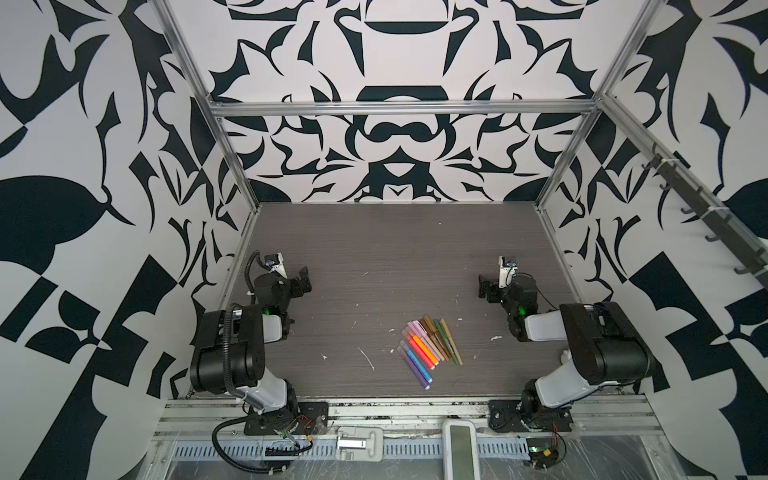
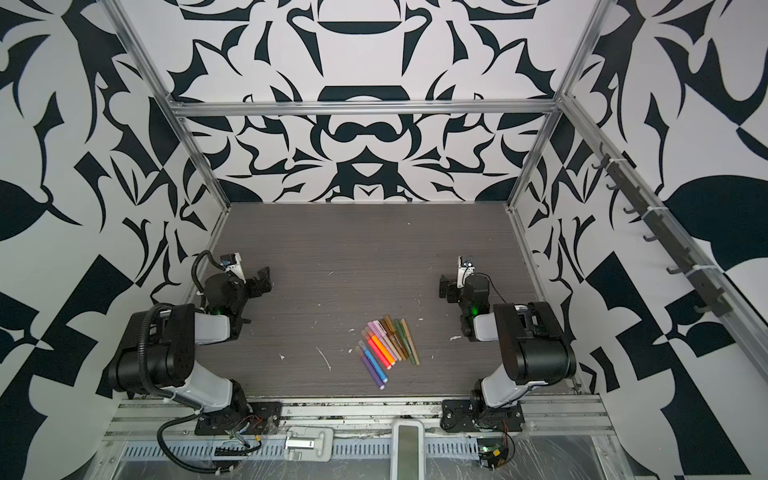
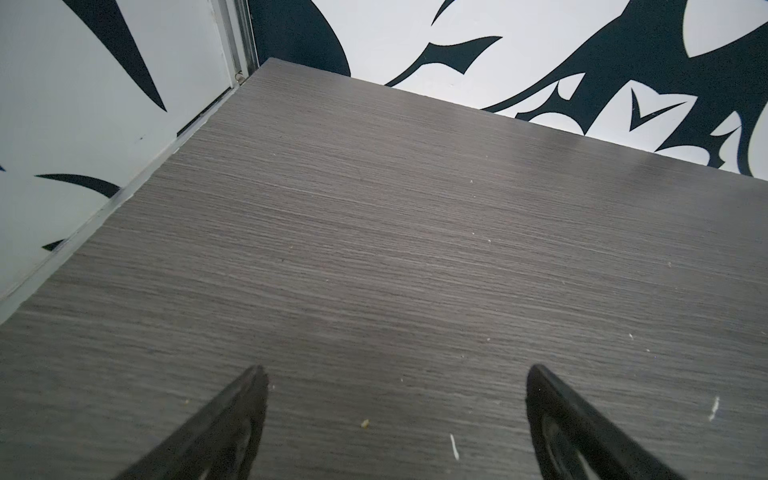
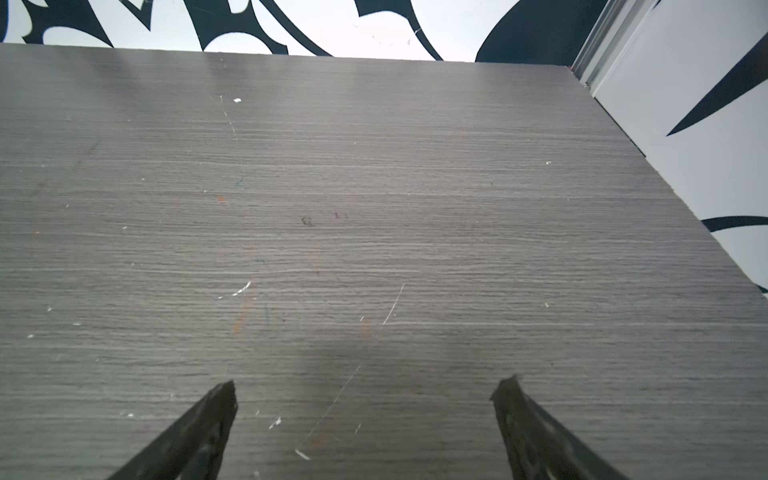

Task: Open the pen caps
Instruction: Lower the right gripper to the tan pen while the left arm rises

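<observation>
Hanging back at opposite sides of the wood-grain table [image 1: 374,249], the left gripper [image 3: 395,374] and right gripper [image 4: 370,386] both gape empty, probably leaving clear approach to the pen caps [image 1: 417,328], seemingly unpulled on markers [image 1: 428,349] fanned side by side front-centre.

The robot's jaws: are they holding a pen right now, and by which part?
Nothing is held. The left gripper and right gripper both have their jaws wide open over the table, and the pens lie apart from both.
</observation>
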